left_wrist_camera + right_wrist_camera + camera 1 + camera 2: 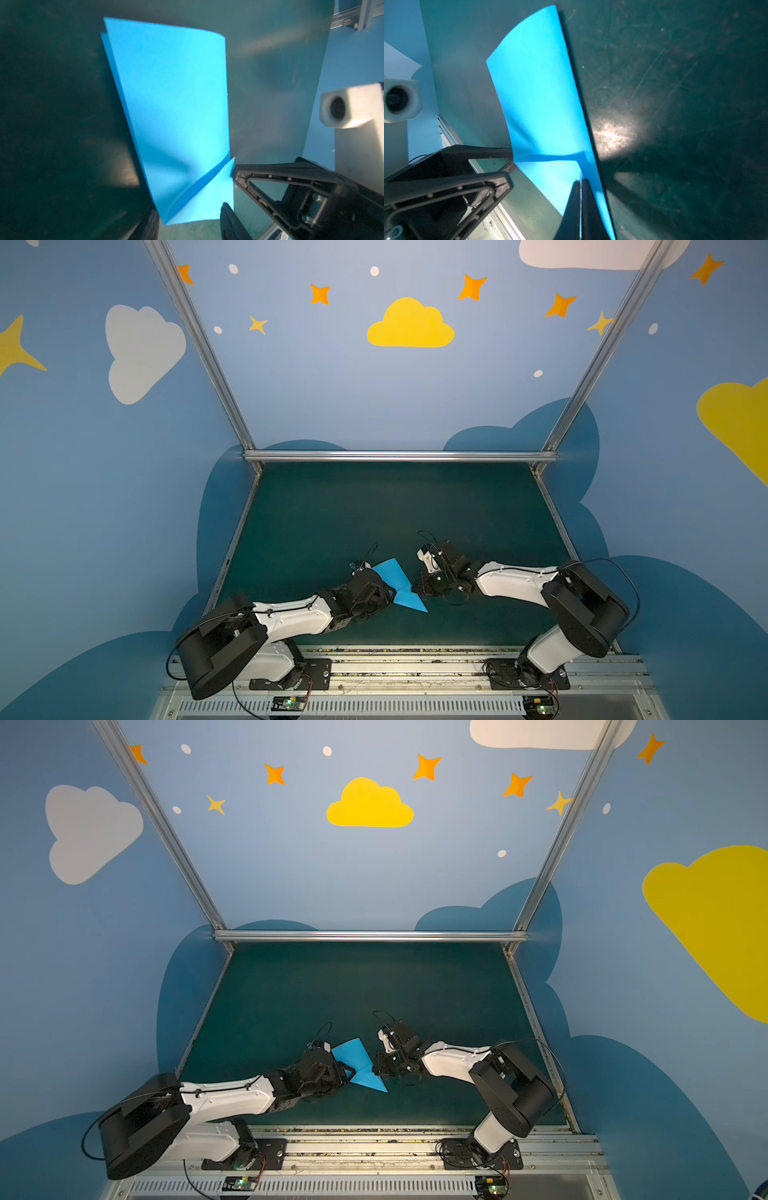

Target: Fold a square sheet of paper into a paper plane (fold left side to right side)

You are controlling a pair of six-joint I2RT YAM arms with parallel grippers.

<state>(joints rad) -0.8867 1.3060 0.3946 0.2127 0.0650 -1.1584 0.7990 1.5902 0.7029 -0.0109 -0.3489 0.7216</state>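
Item: square sheet of paper [397,578], folded, on green mat [374,510] | long axis slants far-left to near-right, between my grippers | left gripper [188,214] half-open astride its near corner | right gripper [580,184] clamped on the opposite edge, seemingly lifting it.

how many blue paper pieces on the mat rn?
1. The folded blue sheet lies on the mat front-centre, between the left gripper and right gripper. The arms could hide scraps.
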